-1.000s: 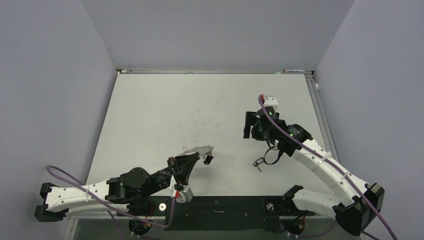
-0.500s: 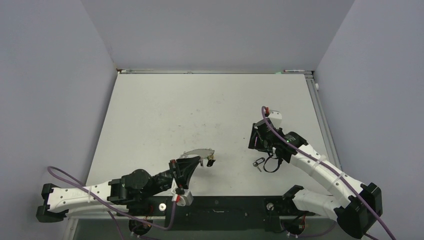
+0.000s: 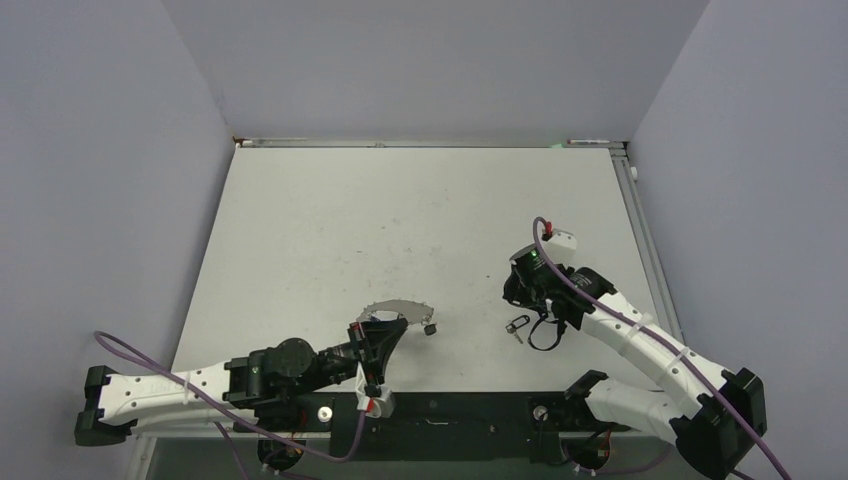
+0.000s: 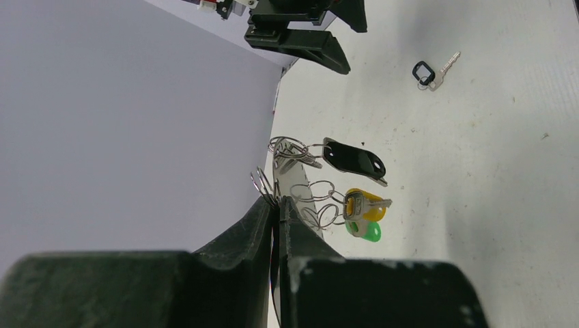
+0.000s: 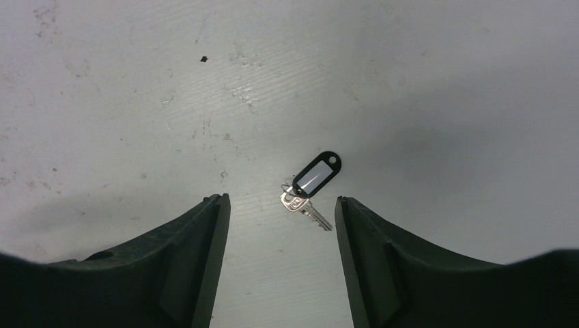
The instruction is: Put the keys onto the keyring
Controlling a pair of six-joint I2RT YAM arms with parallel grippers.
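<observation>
My left gripper (image 3: 390,323) is shut on the rim of the keyring (image 3: 398,305), a flat grey hoop held up off the table. In the left wrist view the fingers (image 4: 276,205) pinch the hoop (image 4: 302,205). Keys with black (image 4: 355,158), yellow (image 4: 366,203) and green (image 4: 366,231) tags hang from it on small wire rings. One loose key with a black tag (image 5: 315,175) lies on the table; it also shows in the top view (image 3: 517,325). My right gripper (image 5: 278,199) is open and empty, pointing down just above that key, which lies between the fingertips.
The white table (image 3: 330,230) has walls on three sides. The black mounting rail (image 3: 450,408) runs along the near edge. A black cable (image 3: 548,335) loops beside the loose key. The right gripper (image 4: 300,41) shows at the top of the left wrist view.
My right gripper has swung from the far right towards the near side and now hangs over the loose key. My left gripper has shifted slightly right and nearer with the keyring.
</observation>
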